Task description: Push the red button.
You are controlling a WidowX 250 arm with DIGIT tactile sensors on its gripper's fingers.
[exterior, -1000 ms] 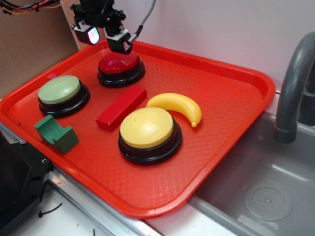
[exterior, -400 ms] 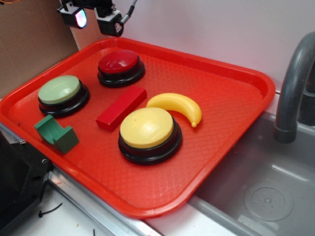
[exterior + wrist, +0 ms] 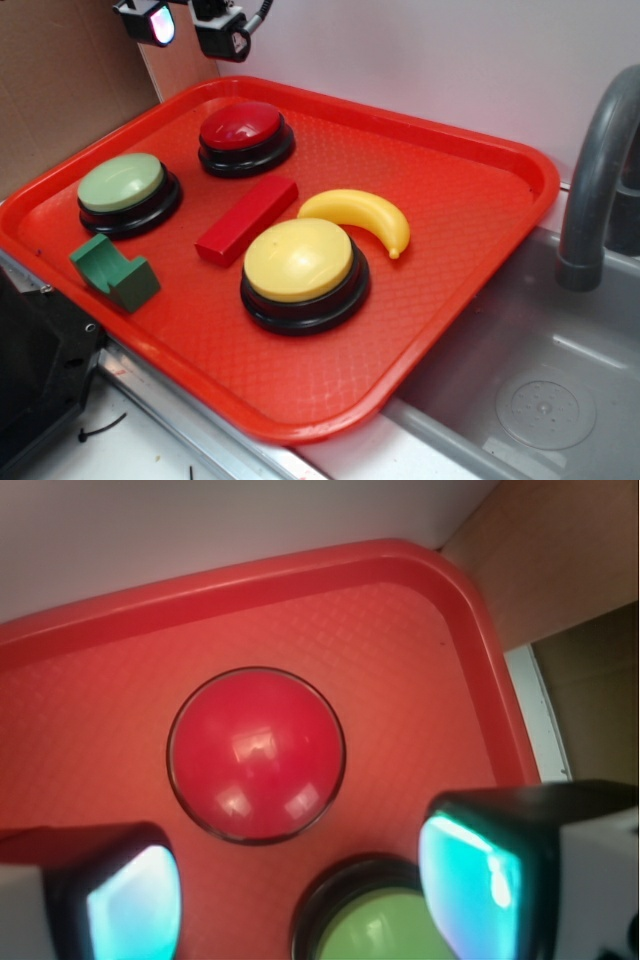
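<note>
The red button (image 3: 240,127), a glossy dark-red dome on a black base, sits at the back left of the red tray (image 3: 470,190). It shows in the middle of the wrist view (image 3: 256,752). My gripper (image 3: 185,30) hangs high above the tray's back left corner, up and to the left of the red button, not touching it. Its jaws stand wide apart with nothing between them. In the wrist view my gripper (image 3: 300,890) frames bare tray and part of the green button (image 3: 370,930).
On the tray are also the green button (image 3: 120,182), a flat red block (image 3: 246,220), a yellow banana (image 3: 358,217), a large yellow button (image 3: 300,265) and a green block (image 3: 113,272). A grey faucet (image 3: 600,170) and sink stand to the right. Cardboard stands behind on the left.
My gripper has risen from just above the red button and moved up and to the left. The red button and the other things have not moved.
</note>
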